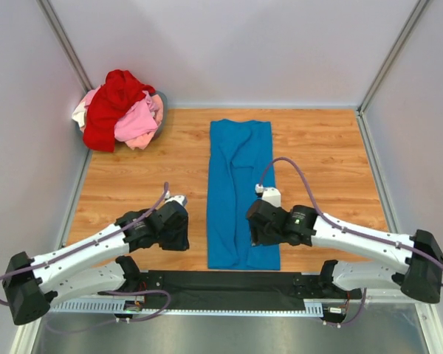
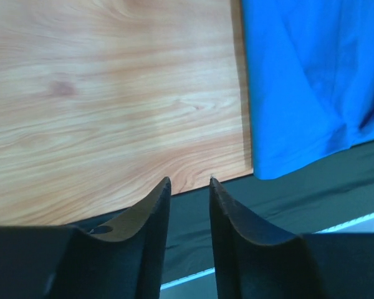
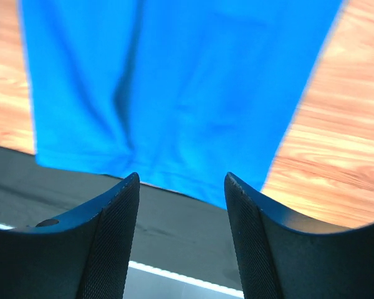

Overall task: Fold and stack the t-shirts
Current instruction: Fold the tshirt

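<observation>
The bright blue t-shirt lies flat on the wooden table as a long narrow strip, its near end at the black mat. It also shows in the left wrist view and the right wrist view. My left gripper is empty with its jaws slightly apart, hovering left of the shirt's near left corner. My right gripper is open and empty above the shirt's near right corner. The red t-shirt, the light pink one and a whitish one are heaped at the back left.
A black mat runs along the table's near edge between the arm bases. White walls close in the table on three sides. A grey rim shows beside the heap. Bare wood lies left and right of the blue shirt.
</observation>
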Robot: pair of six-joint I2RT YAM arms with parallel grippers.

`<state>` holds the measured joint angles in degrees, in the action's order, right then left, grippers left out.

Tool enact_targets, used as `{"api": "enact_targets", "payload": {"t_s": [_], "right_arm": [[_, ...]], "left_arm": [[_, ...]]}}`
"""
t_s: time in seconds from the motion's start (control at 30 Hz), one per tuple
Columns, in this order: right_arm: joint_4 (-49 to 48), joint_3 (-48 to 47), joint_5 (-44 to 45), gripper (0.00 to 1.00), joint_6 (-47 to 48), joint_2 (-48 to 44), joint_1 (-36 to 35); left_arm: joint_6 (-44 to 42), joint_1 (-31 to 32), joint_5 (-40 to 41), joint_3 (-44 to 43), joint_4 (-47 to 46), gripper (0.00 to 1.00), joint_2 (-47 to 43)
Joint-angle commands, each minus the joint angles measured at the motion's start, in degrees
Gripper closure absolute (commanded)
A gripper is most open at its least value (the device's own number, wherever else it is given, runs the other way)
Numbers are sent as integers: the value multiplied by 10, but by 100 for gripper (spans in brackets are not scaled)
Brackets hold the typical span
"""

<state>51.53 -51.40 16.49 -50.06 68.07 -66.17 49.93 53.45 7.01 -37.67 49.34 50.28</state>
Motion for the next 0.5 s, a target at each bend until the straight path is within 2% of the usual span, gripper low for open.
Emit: {"api": "enact_targets", "payload": {"t_s": [0.0,0.03,0.13,0.33,0.47], "right_arm": [[-36,51,-39,41,16,-63,55],[-47,64,-51,41,22,-78,69],[-52,113,-94,41,27,-125,115],[-54,197,-129,38,-16,-188,127],[-86,270,-176,36,-57,-233,127]], "left_arm": [[10,11,-79,35,-115,59,27],[17,16,-91,44,-163,57,45],[26,31,-110,66,-223,55,89],[45,69,-111,67,-287,54,156],[71,96,-89,78,-307,54,163]]}}
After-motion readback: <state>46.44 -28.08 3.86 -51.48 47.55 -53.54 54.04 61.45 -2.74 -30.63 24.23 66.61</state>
